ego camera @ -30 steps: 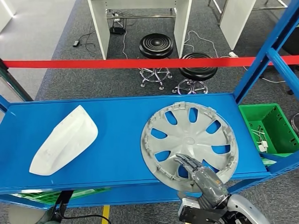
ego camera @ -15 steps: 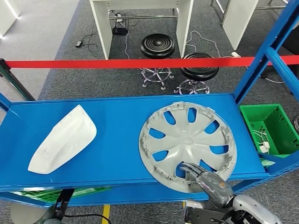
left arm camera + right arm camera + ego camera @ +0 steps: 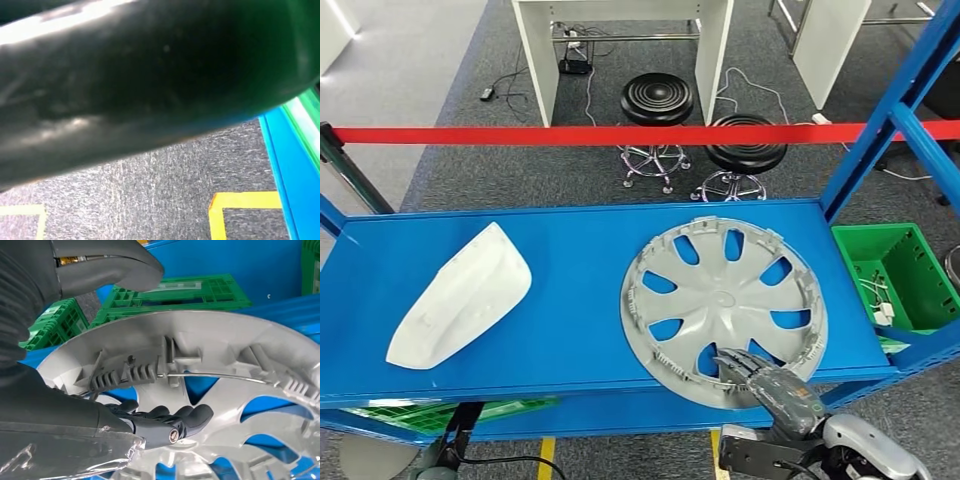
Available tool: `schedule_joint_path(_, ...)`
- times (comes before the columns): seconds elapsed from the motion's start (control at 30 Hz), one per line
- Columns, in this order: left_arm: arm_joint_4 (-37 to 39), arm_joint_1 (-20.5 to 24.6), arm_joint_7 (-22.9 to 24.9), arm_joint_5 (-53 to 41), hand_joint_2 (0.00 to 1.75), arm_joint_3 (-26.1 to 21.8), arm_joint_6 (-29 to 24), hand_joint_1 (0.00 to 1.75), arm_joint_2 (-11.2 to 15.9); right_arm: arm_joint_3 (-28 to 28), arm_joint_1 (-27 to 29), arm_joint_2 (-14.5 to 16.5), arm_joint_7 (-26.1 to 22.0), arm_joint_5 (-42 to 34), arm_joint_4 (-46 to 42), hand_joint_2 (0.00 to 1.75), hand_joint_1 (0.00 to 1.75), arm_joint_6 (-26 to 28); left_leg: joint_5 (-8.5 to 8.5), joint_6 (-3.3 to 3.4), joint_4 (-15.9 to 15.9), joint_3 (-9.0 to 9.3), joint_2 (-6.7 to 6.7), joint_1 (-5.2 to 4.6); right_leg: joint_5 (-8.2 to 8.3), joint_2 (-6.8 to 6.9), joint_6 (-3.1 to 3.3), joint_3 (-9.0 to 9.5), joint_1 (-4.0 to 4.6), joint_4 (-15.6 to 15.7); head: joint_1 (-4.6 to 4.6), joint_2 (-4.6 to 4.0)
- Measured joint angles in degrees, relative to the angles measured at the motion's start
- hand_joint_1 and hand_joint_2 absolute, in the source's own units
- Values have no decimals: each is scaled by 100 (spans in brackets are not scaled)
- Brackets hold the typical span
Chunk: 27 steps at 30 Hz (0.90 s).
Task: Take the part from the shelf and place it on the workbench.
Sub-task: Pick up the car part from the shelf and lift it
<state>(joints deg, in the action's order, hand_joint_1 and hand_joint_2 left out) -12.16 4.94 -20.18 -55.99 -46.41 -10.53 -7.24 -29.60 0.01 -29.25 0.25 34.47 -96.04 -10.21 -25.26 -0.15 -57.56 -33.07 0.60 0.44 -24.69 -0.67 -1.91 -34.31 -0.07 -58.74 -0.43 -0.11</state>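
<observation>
Part: the grey round plastic wheel cover (image 3: 724, 305) lies flat on the blue metal shelf (image 3: 569, 300), lower right of the head view.
Right hand (image 3: 765, 385): fingers (image 3: 177, 420) over the near rim, thumb beneath, apparently not closed yet.
Progress: nothing lifted; grasping, carrying and placing on the bench are left.

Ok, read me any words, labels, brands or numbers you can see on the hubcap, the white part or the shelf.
None can be read. The grey hubcap, the white part and the blue shelf carry no visible text, label or number. The green crate holds small white items too small to make out.
</observation>
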Motion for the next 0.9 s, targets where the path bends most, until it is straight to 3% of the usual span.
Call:
schedule_joint_path(0.07,-1,3,-3,3,0,-3,5,0,-16,-3,-6,-23,10,0,1,175,0,1,25,66,21,3,-5,23,-111,8,-64,-78,-6,-139,20,0)
schedule_joint_path(0.1,-1,8,-4,3,0,-5,6,0,-21,-5,-13,-35,16,0,2,175,0,1,33,93,29,4,-9,36,-255,13,-93,-192,-10,-377,31,0)
schedule_joint_path(0.17,-1,8,-6,3,0,-10,9,0,-19,-18,-24,-47,37,-2,12,175,0,-5,34,120,29,0,-13,35,-623,21,-138,-548,-21,-1153,55,0)
schedule_joint_path(0.2,-1,5,-6,2,0,-12,13,0,-20,-29,-29,-47,48,-3,22,175,0,-10,33,122,29,-1,-14,32,-732,21,-150,-703,-26,-1482,53,0)
schedule_joint_path(0.23,-1,4,-6,2,0,-14,18,0,-22,-42,-37,-47,56,-4,35,175,0,-15,32,123,29,2,-15,30,-742,21,-156,-778,-28,-1640,54,0)
schedule_joint_path(0.27,0,4,-6,1,0,-14,22,0,-26,-51,-49,-47,64,-4,49,175,0,-20,30,122,28,9,-14,31,-640,22,-156,-739,-31,-1557,53,0)
schedule_joint_path(0.37,-1,7,-6,-1,0,-16,26,0,-31,-63,-95,-55,75,-4,87,175,0,-33,9,81,18,34,-3,26,-141,20,-144,-163,-48,-435,57,0)
schedule_joint_path(0.43,-1,6,-6,-2,0,-18,25,0,-27,-70,-116,-59,73,-4,104,175,0,-36,11,24,11,22,9,3,-64,8,-98,50,-46,-30,47,0)
schedule_joint_path(0.5,-1,7,-6,-4,0,-19,24,0,-26,-82,-141,-60,73,-9,111,175,0,-43,29,-34,24,13,14,4,-62,-2,-20,47,-31,-19,34,0)
schedule_joint_path(0.57,0,9,-6,-5,0,-19,24,0,-34,-97,-186,-61,92,-31,116,175,0,-63,-64,-92,-75,-31,6,15,-45,1,60,49,-37,-4,20,0)
schedule_joint_path(0.6,1,12,-6,-6,0,-19,24,0,-39,-101,-212,-61,108,-54,126,175,0,-71,-197,-117,-275,-119,1,15,-37,6,96,52,-47,7,8,0)
schedule_joint_path(0.67,1,13,-5,-7,0,-20,24,0,-47,-108,-248,-61,131,-96,162,175,0,-81,-564,-148,-979,-443,-8,13,-37,16,136,51,-51,9,-18,0)
schedule_joint_path(0.73,1,6,-4,-8,0,-23,24,0,-44,-119,-271,-61,144,-108,219,175,0,-89,-733,-155,-1540,-710,-8,14,-39,20,145,51,-49,9,-22,0)
schedule_joint_path(0.77,1,3,-4,-9,0,-25,24,0,-44,-122,-281,-61,151,-108,248,175,0,-90,-661,-153,-1549,-719,-9,15,-39,19,145,52,-50,8,-23,0)
schedule_joint_path(0.8,1,2,-4,-11,0,-25,24,0,-43,-124,-289,-61,158,-109,272,175,0,-91,-505,-147,-1363,-634,-9,17,-39,17,142,56,-52,8,-23,0)
schedule_joint_path(0.87,1,10,-4,-20,0,-25,24,0,-37,-121,-306,-61,168,-109,307,175,0,-91,-137,-142,-636,-277,-11,23,-46,10,112,61,-45,0,-25,0)
schedule_joint_path(0.9,1,18,-4,-23,0,-25,24,0,-34,-117,-315,-64,171,-109,322,175,0,-91,-44,-129,-330,-128,-6,27,-50,3,87,52,-34,-12,-25,0)
